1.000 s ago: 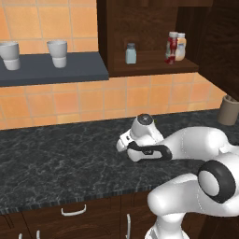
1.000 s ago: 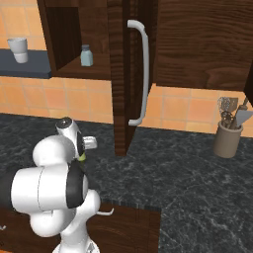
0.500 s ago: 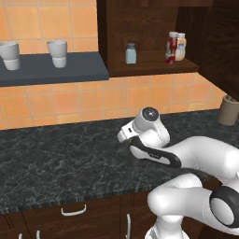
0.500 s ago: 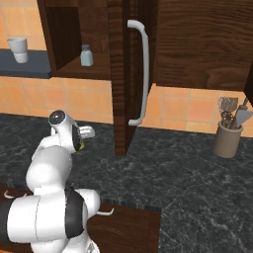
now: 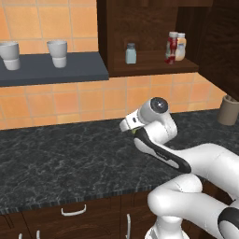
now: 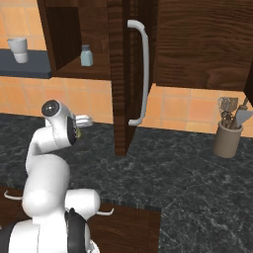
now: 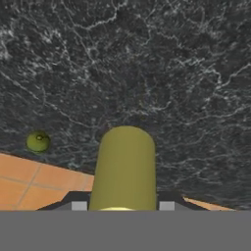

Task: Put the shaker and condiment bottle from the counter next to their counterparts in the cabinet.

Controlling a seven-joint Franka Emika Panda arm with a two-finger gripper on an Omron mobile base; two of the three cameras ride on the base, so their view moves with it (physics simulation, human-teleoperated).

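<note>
Red condiment bottle (image 5: 171,47) already sits on the cabinet (image 5: 149,68) shelf, touching or just beside the orange-tan bottle (image 5: 180,46), so that half looks done; the shaker step is in hand. In the hand view the yellow shaker (image 7: 123,169) sits between the fingers, jaws closed on it, carried above the black counter (image 7: 147,73) with the tile wall at the lower edge. The gripper (image 5: 132,126) hangs over the counter, near the wall, well below the shelf. Next move, by my read: lift to shelf height, reach into the cabinet, and set the shaker upright just beside the pale blue-grey shaker (image 5: 130,53) without knocking it. Hard to make out: in both base views the arm's wrist hides nearly all of the shaker and the fingertips; only a yellow-green sliver shows by the hand. The shaker's cap is cut off in the hand view. A small olive round thing (image 7: 38,141) lies on the counter; can't tell what it is. In the right base view the open cabinet door (image 6: 126,74) hides the bottles.
</note>
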